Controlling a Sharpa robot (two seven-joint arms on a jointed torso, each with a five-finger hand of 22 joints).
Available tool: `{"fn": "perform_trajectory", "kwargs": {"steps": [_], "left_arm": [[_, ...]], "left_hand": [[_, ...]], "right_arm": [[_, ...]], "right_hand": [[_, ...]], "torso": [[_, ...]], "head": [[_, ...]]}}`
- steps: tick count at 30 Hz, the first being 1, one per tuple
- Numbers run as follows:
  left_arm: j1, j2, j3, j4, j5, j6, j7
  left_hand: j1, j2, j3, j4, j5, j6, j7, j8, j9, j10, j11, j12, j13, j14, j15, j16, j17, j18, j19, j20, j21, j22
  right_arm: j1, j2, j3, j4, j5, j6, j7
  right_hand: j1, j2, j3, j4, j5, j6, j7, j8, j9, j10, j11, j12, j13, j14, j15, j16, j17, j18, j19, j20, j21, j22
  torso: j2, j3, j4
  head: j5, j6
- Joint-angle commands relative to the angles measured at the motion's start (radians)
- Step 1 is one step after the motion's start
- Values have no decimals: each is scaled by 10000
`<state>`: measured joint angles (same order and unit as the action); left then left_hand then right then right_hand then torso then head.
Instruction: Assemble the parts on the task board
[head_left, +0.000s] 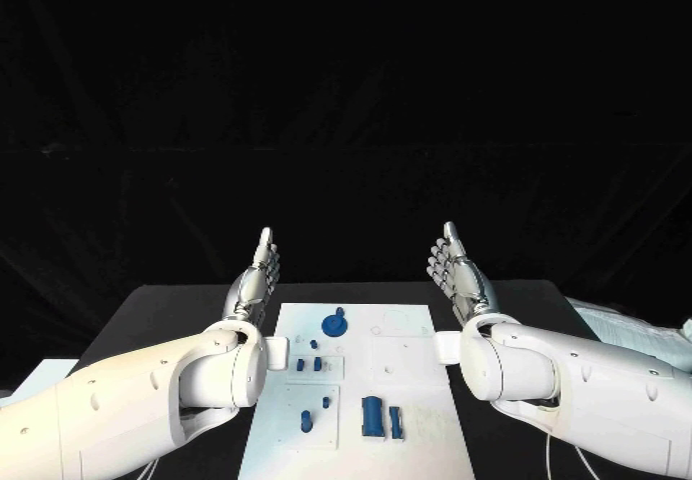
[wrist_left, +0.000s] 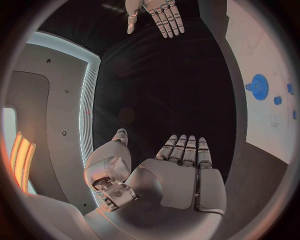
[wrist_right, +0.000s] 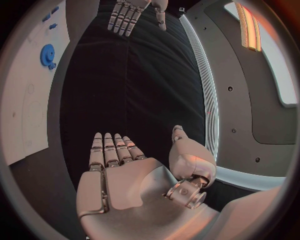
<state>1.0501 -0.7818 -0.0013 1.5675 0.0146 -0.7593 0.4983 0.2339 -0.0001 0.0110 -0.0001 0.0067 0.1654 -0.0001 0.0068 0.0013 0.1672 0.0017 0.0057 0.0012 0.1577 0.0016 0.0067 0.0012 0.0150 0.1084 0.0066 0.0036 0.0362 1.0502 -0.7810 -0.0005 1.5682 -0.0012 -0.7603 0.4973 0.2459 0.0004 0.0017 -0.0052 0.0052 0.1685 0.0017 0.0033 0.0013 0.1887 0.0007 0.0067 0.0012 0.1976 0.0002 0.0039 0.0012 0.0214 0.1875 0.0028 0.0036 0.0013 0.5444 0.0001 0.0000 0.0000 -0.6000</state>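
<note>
The white task board (head_left: 389, 345) lies in the middle of the black table. On it I see a round blue gear (head_left: 335, 324) near the far end, small blue pegs (head_left: 309, 366) at mid-board, and taller blue blocks (head_left: 381, 416) near the front. My left hand (head_left: 255, 282) is raised flat just left of the board's far corner, fingers straight and together, holding nothing. My right hand (head_left: 459, 272) stands the same way off the board's far right corner, empty. The left wrist view shows the left hand (wrist_left: 178, 175), the gear (wrist_left: 259, 86) and the right hand (wrist_left: 156, 14). The right wrist view shows the right hand (wrist_right: 122, 172), the gear (wrist_right: 47, 53) and the left hand (wrist_right: 132, 12).
A pale sheet-like object (head_left: 632, 335) lies at the table's right edge, and a white piece (head_left: 36, 375) at the front left. Black cloth backs the table. Bare black tabletop (head_left: 173, 315) stretches left of the board.
</note>
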Motion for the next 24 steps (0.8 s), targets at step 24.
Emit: {"fn": "perform_trajectory", "kwargs": {"steps": [24], "left_arm": [[-1, 18, 13, 25, -146, -107, 217]], "left_hand": [[-2339, 1, -110, 1, -67, -1654, 1, -68, -13, -1672, -17, -57, -12, -1577, -16, -67, -12, -150, -1084, -66, -36, -362]], "right_arm": [[-2, 10, 5, 18, 12, -97, 227]], "right_hand": [[-2459, -4, -17, 52, -52, -1685, -17, -33, -13, -1887, -7, -67, -12, -1976, -2, -39, -12, -214, -1875, -28, -36, -13]], "torso": [[-2, -1, 0]], "head": [[0, 0]]}}
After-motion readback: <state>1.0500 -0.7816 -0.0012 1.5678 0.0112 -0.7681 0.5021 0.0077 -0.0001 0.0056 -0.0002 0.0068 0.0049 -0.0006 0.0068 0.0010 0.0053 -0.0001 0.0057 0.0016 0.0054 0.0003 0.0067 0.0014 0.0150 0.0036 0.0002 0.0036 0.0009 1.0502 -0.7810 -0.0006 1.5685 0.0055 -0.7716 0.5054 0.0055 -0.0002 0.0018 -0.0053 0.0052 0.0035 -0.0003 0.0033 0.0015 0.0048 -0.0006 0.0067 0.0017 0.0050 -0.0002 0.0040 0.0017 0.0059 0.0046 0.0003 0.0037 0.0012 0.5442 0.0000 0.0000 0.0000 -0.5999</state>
